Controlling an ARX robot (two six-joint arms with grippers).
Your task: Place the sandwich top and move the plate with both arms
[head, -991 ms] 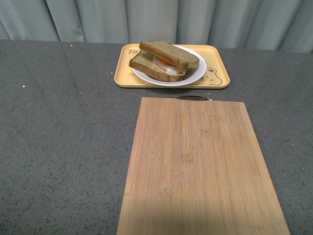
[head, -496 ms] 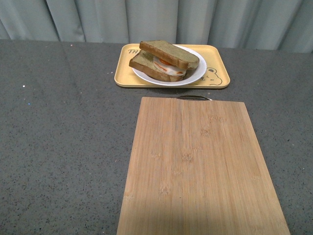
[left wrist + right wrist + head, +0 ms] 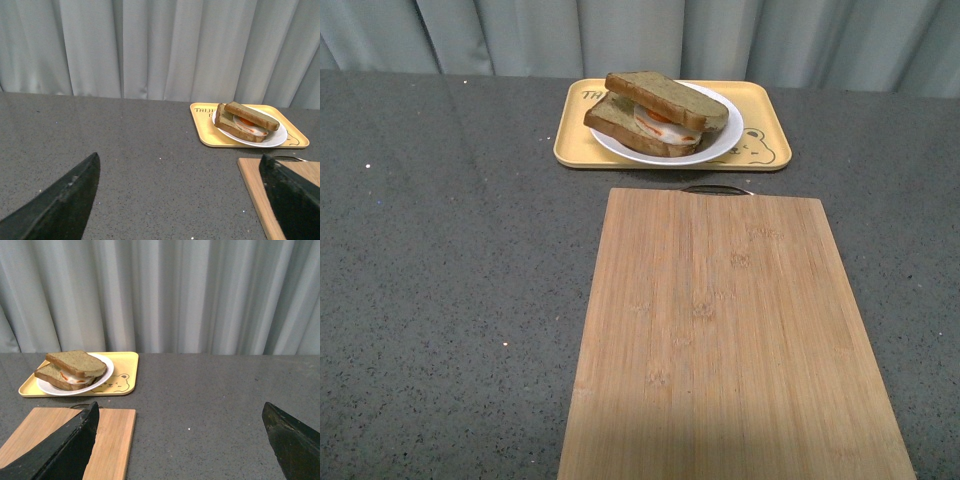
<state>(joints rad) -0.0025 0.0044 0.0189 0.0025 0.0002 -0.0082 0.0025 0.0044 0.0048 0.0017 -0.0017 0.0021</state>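
I see the sandwich top [image 3: 668, 98] already lying on the egg slice [image 3: 632, 128], a little shifted toward the right and tilted, and both sit on the plate [image 3: 720, 152], which rests inside the yellow tray [image 3: 572, 150] at the far side of the table [image 3: 450, 260], close to the curtain [image 3: 640, 35]. So I judge the bread step is done and what remains is the plate, to be carried with both arms. The cutting board [image 3: 730, 330] lies near me, between my arms and the tray, with its long axis running from near to far; its far edge is just beside the near rim of the tray but not touching it. In the front view no arm shows. In the left wrist view the left fingers [image 3: 60, 205] stand wide apart with nothing between them, and the plate lies far ahead and to the right of them. In the right wrist view the right fingers [image 3: 60, 447] are also spread wide and hold nothing, and the plate lies far ahead and to the left. Both arms are well apart from the plate, and I cannot say which one is nearer. I think each arm must reach forward over the board and come at the rim from its own side, left and right.
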